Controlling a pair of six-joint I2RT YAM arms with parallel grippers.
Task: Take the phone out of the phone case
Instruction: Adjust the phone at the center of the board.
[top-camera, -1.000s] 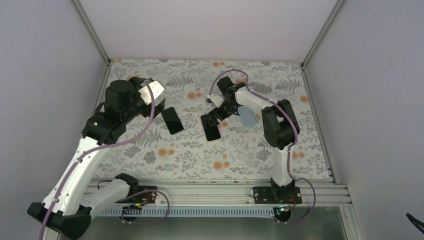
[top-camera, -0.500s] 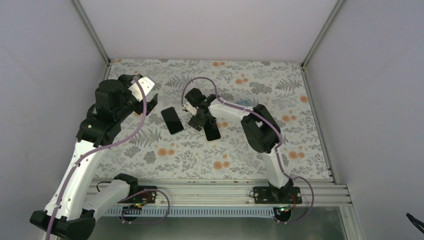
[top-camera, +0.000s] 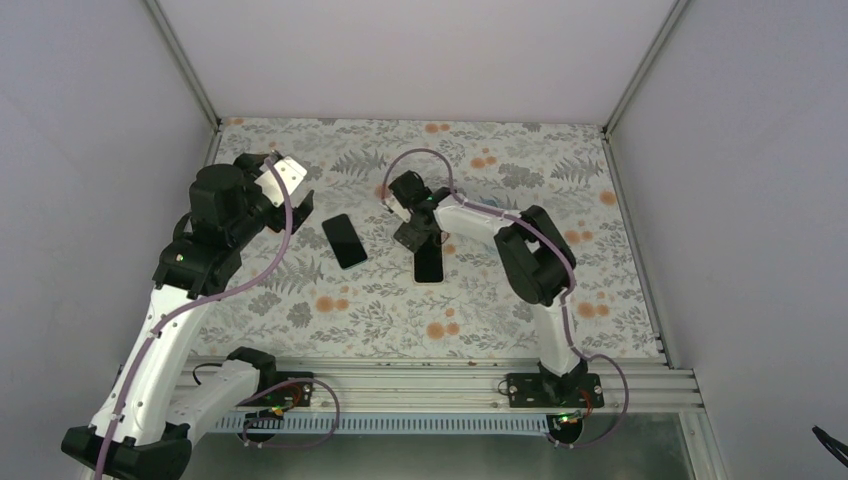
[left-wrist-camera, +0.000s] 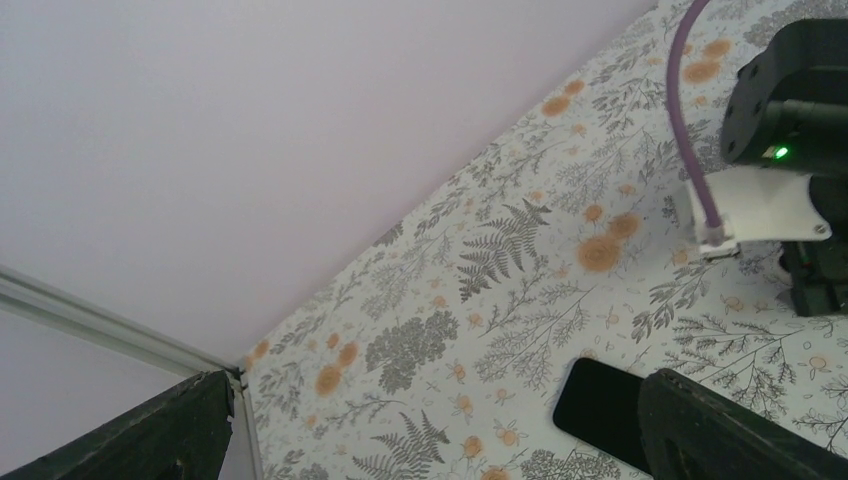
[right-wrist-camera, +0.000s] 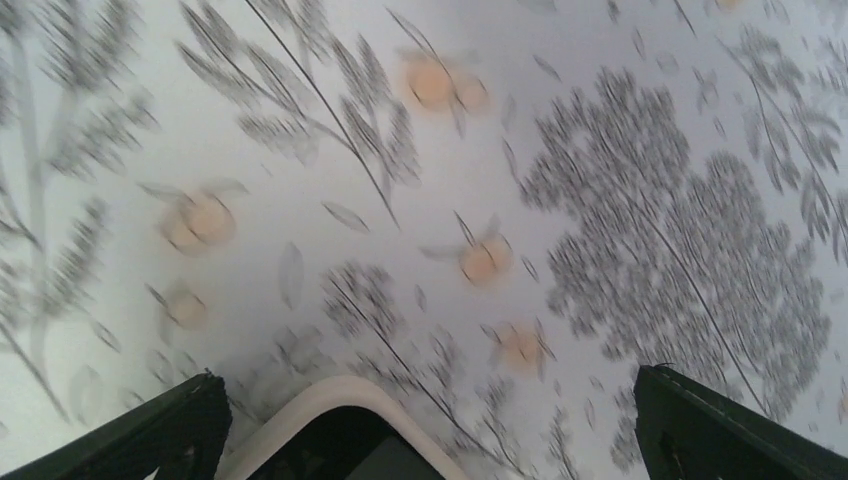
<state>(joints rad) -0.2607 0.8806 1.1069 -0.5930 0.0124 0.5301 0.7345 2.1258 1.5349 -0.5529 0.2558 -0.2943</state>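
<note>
Shifted rightward since half a second back, right arm (top-camera: 480, 222), right gripper (top-camera: 417, 236) spread wide over the far end of the cream-rimmed phone case (top-camera: 428, 263) mid-worktop, left gripper (top-camera: 297, 203) parted toward the far-left corner, black phone (top-camera: 345, 240) flat between both.

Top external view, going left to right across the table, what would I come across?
In order: left fingers → black phone → cream phone case → right arm's elbow.
</note>
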